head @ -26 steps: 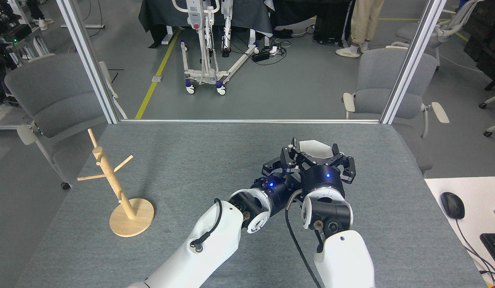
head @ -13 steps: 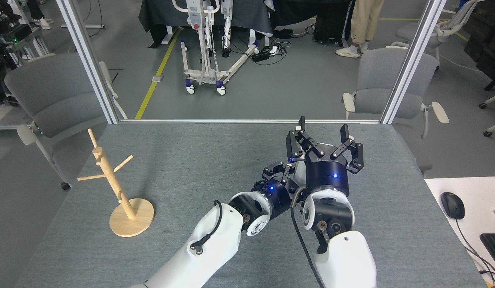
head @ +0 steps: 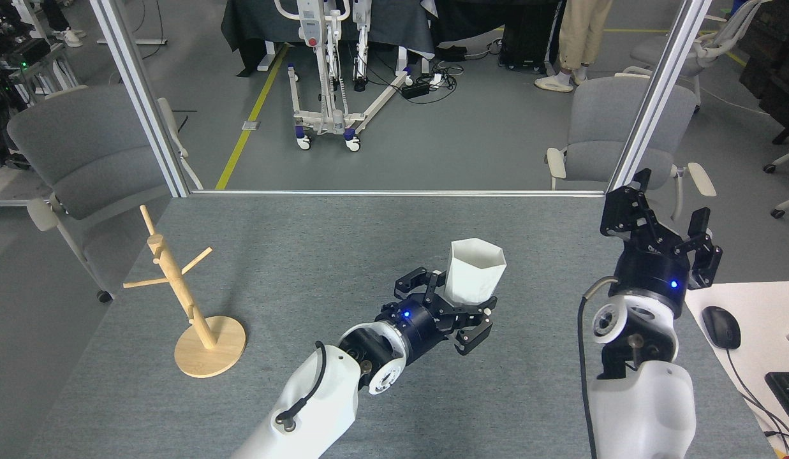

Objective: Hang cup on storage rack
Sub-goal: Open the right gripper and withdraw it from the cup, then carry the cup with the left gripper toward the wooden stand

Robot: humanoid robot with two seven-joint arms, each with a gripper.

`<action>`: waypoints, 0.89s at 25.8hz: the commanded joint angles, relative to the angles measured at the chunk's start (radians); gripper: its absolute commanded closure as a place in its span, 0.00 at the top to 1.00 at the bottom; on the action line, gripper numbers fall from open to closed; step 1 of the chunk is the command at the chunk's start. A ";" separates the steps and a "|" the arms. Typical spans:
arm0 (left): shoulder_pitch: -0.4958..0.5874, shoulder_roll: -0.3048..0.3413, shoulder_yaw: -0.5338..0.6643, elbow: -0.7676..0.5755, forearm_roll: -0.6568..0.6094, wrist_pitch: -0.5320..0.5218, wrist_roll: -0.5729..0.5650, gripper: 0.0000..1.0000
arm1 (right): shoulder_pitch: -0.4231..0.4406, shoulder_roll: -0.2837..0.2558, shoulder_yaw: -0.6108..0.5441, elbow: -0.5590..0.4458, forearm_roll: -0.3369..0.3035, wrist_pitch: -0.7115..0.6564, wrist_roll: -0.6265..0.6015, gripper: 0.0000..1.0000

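Head view: cup upright, clamped in left tool.

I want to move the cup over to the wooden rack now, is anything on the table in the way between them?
Nothing visible. The cup, held in the left end effector, and the rack to its left have only bare grey table between them.

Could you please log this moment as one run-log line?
left gripper: shut on cup, upright | right gripper: open, empty, off to right | storage rack: bare, far left of table | hang: not yet done
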 commanded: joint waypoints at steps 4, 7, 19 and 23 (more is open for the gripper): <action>0.131 0.160 0.071 -0.214 -0.023 -0.008 0.016 0.00 | 0.051 -0.088 -0.270 0.204 -0.131 -0.355 0.002 0.98; 0.198 0.237 0.082 -0.318 -0.029 -0.010 0.028 0.00 | 0.097 -0.137 -0.282 0.268 -0.119 -0.454 0.009 0.99; 0.499 0.381 0.293 -0.587 -0.128 -0.034 0.046 0.00 | 0.270 -0.071 -0.122 0.288 0.207 -0.532 -0.004 0.99; 0.582 0.392 0.474 -0.588 -0.128 -0.129 0.105 0.00 | 0.278 -0.078 -0.113 0.296 0.199 -0.520 -0.154 0.99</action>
